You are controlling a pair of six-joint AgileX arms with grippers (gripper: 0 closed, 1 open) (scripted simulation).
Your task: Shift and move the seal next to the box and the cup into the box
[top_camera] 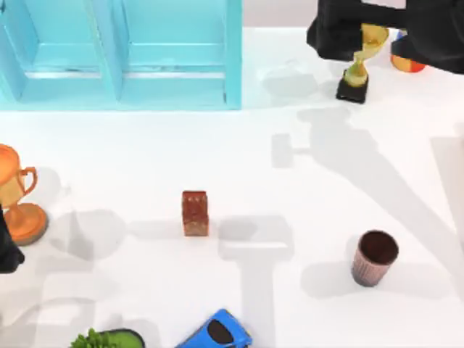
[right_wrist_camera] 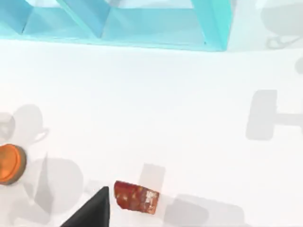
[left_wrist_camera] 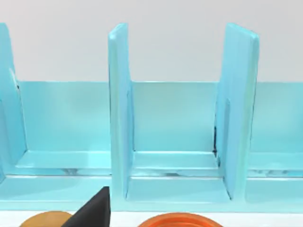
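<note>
Plainly no readable writing, seal [top_camera: 195, 213] upright mid-table, cup [top_camera: 374, 257] right, box [top_camera: 119, 54] behind, jaws' state unclear.

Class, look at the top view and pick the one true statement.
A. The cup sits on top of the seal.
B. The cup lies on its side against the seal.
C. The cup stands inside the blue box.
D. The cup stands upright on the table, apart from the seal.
D: the cup stands upright on the bare table, well to the right of the seal and outside the box.
</note>
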